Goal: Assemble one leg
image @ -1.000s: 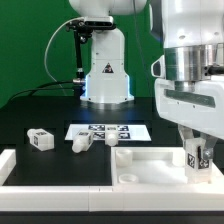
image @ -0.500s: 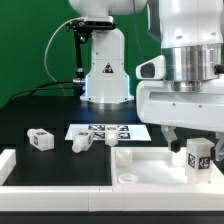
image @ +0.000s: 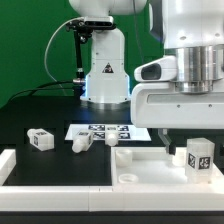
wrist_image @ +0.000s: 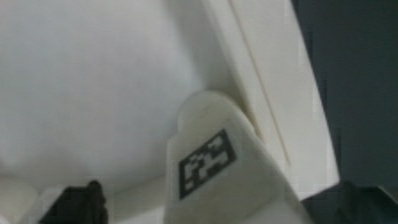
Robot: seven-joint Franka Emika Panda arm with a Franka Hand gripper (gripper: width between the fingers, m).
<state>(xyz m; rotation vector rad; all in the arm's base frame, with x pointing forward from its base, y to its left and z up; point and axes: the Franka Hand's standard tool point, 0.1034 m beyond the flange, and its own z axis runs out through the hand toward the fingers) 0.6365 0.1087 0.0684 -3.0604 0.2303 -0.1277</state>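
Observation:
One leg (image: 198,155), a chunky white peg with a black-and-white tag, stands upright on the large white panel (image: 150,160) near its corner at the exterior view's right. My gripper (image: 192,135) hangs just above it, open, with the fingers spread to either side and not touching it. In the wrist view the same leg (wrist_image: 222,150) shows between the two dark fingertips (wrist_image: 75,200), with my gripper (wrist_image: 222,208) open around it and the panel's raised rim (wrist_image: 267,80) beside it.
Three more legs (image: 40,139), (image: 80,142), (image: 113,140) lie on the black table at the exterior view's left and middle. The marker board (image: 108,131) lies behind them. A white rail (image: 8,165) stands at the front left. The robot base (image: 105,75) is at the back.
My gripper has let go of the leg and opened. The leg stays standing on the panel's corner.

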